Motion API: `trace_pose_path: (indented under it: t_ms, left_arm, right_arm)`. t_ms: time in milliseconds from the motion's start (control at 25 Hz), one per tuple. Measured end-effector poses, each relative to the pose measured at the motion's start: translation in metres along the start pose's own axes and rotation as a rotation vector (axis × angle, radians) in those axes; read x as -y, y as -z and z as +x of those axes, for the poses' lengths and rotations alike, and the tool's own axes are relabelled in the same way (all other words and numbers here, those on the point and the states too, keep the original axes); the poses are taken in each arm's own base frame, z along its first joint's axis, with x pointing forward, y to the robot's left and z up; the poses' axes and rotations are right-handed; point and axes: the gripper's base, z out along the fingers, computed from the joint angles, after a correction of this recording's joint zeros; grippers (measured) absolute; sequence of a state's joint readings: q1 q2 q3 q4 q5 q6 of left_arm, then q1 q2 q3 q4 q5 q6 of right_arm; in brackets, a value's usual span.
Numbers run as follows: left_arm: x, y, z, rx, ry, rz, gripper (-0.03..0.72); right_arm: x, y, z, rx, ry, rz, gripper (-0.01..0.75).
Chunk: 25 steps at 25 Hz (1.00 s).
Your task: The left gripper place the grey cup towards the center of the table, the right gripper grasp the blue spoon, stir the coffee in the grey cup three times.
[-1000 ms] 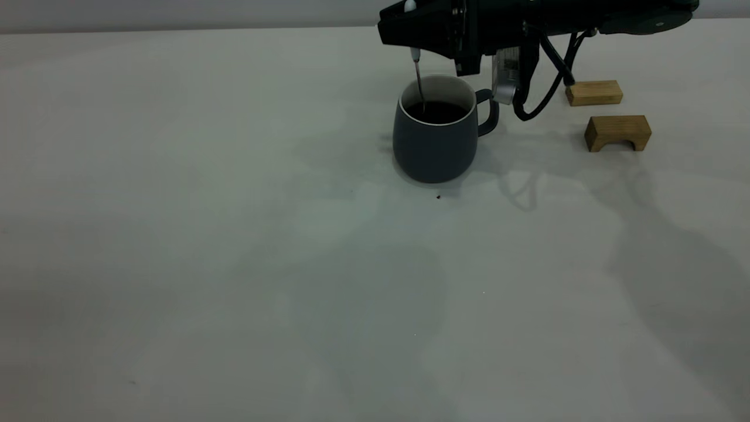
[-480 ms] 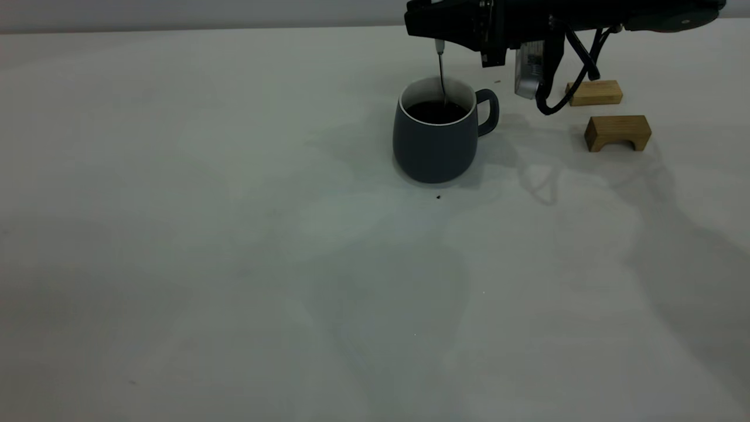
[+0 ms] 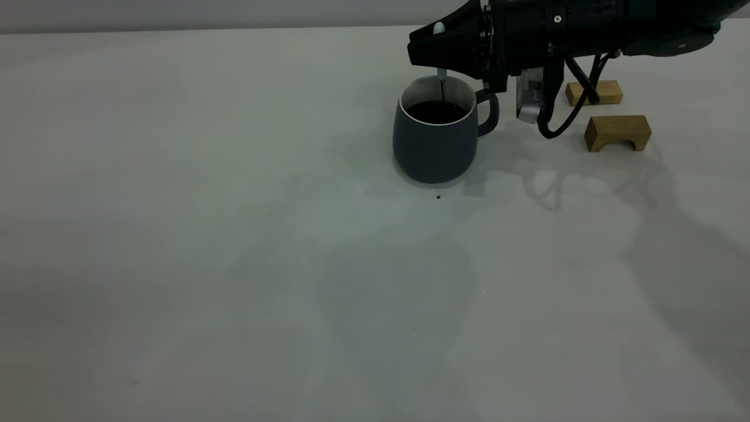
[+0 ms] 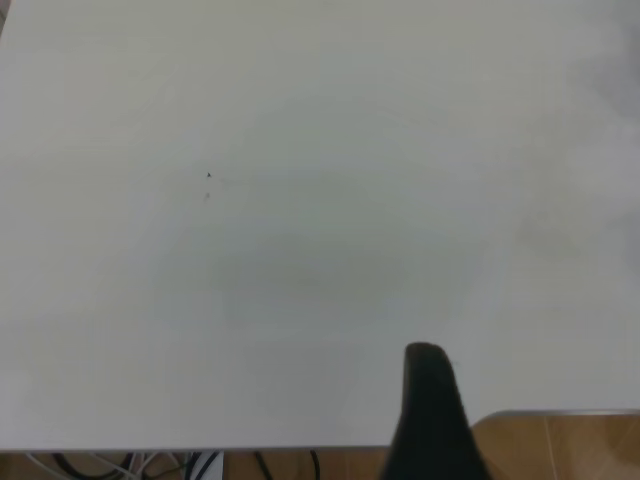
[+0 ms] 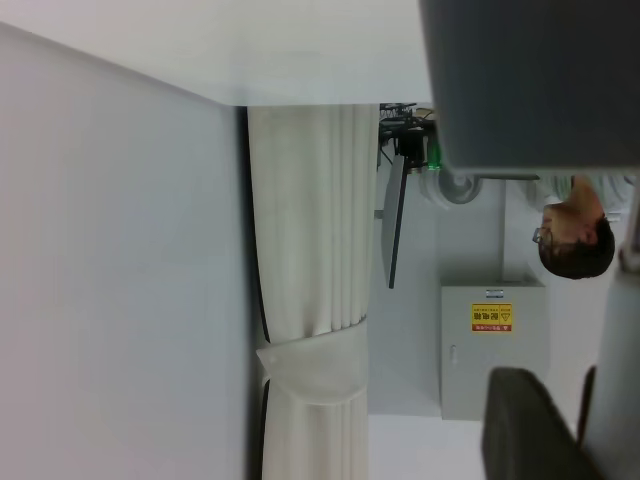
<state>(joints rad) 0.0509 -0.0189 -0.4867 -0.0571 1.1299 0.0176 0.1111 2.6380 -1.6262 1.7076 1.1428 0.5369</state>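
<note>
The grey cup [image 3: 433, 146] stands upright on the table [image 3: 234, 234], right of centre toward the back, its handle pointing right. Dark coffee [image 3: 435, 112] fills it to a little below the rim. My right gripper [image 3: 438, 51] hovers just above the cup's mouth, opening around the blue spoon [image 3: 442, 87]. The pale handle end sticks out above the fingers, and the metal neck runs straight down into the coffee; the bowl is hidden in the liquid. My left gripper [image 4: 430, 400] appears only in the left wrist view, above the bare table near its edge, far from the cup.
Two wooden blocks lie right of the cup: a flat one [image 3: 594, 92] behind the arm's cable and an arch-shaped one [image 3: 617, 132]. A dark speck [image 3: 438, 197] sits just in front of the cup. The right wrist view shows a person [image 5: 575, 235] in the room beyond.
My right gripper carried the spoon from the cup's left side to its middle-right, then dropped lower toward the rim. The cup stayed put.
</note>
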Motion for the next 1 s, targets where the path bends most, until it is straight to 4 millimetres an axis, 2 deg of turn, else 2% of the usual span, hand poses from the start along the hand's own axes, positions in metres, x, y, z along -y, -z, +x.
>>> trace_pose_path:
  t_ms: [280, 360, 440, 520, 640, 880, 1000]
  left_arm:
    - [0.0, 0.0, 0.0, 0.0, 0.0, 0.0, 0.585]
    - [0.0, 0.0, 0.0, 0.0, 0.0, 0.0, 0.585]
    - [0.0, 0.0, 0.0, 0.0, 0.0, 0.0, 0.585]
    - [0.0, 0.0, 0.0, 0.0, 0.0, 0.0, 0.585]
    - [0.0, 0.0, 0.0, 0.0, 0.0, 0.0, 0.585]
    - [0.0, 0.0, 0.0, 0.0, 0.0, 0.0, 0.585]
    - [0.0, 0.0, 0.0, 0.0, 0.0, 0.0, 0.585]
  right_arm:
    - [0.001, 0.002, 0.001, 0.019, 0.048, 0.033, 0.553]
    - [0.001, 0.004, 0.011, 0.035, 0.127, 0.067, 0.615]
    - [-0.002, 0.009, 0.026, 0.047, 0.24, 0.094, 0.641]
    - [-0.005, 0.016, 0.048, 0.057, 0.383, 0.127, 0.637]
    - [-0.005, 0.027, 0.079, 0.082, 0.653, 0.205, 0.586]
    - [0.006, 0.058, 0.142, 0.203, 1.267, 0.527, 0.412]
    - [0.009, 0.079, 0.178, 0.271, 1.447, 0.607, 0.332]
